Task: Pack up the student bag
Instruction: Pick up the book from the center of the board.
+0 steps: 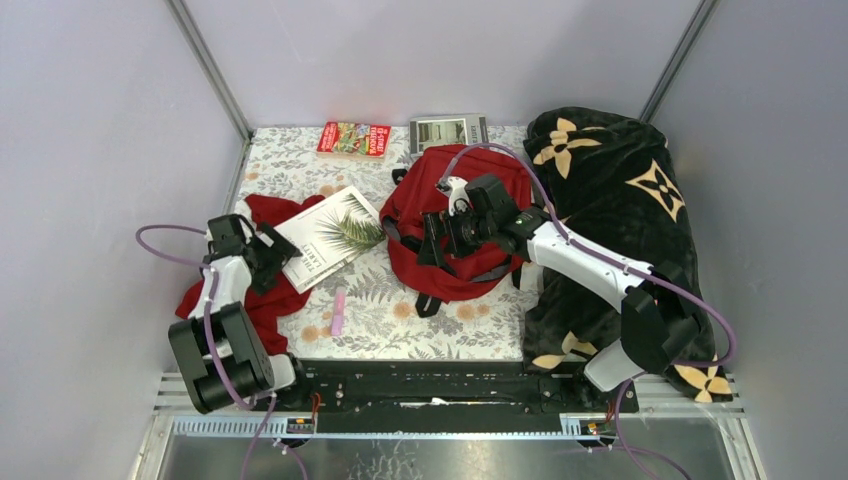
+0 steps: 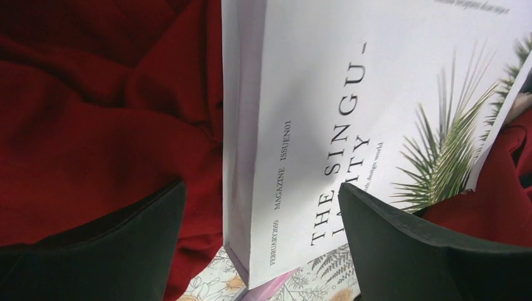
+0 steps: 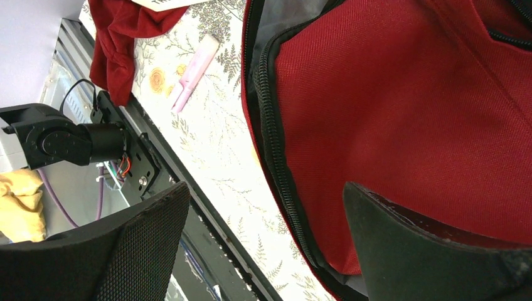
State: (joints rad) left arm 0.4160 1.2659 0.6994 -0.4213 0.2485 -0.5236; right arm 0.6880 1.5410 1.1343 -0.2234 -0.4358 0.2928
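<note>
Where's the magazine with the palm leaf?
In the top view the magazine lies left of the student bag, partly on the red cloth, by the left gripper.

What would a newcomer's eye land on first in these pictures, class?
The dark-red fabric backpack with black zippers lies mid-table, with the right arm's claw open just over it. A bulky black blanket with tan flower motifs fills the right side. On the left, the left claw is open astride the edge of a white magazine with a palm-leaf cover, which rests partly on a crumpled red cloth.
</note>
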